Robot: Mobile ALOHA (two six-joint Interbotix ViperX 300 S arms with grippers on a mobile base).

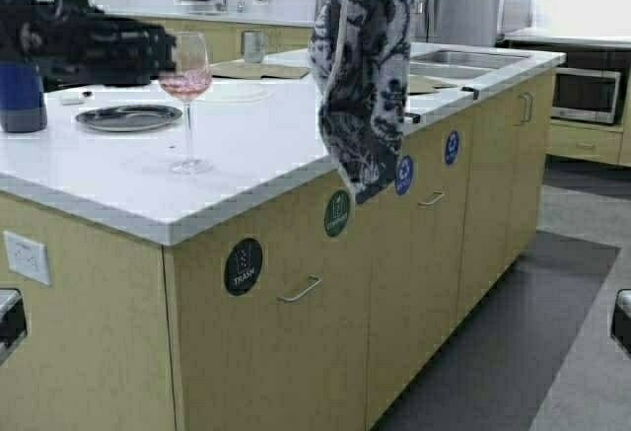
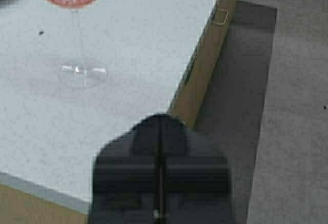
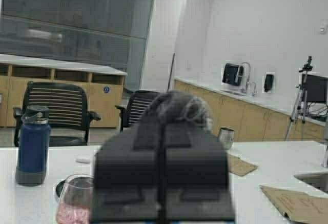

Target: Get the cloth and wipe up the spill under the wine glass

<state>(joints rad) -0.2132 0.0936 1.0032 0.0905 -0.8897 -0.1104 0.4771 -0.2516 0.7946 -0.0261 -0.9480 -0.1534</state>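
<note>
The wine glass (image 1: 187, 96) stands upright near the front edge of the white surface (image 1: 128, 189); the left gripper (image 2: 160, 183), fingers closed on nothing, sits just left of its bowl. Farther right, the right gripper (image 3: 163, 183), nipped shut on the cloth (image 1: 363, 76), dangles it lengthwise over the edge, so the glass lies to the cloth's left.

Left end effector (image 2: 160, 131) closed; right end effector (image 3: 163, 131) raised, clamped

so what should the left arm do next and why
Probably the left gripper, shut and empty above the counter edge, should open and move to the wine glass stem to lift it. The glass stands on the countertop while the right gripper already holds the cloth up.
</note>
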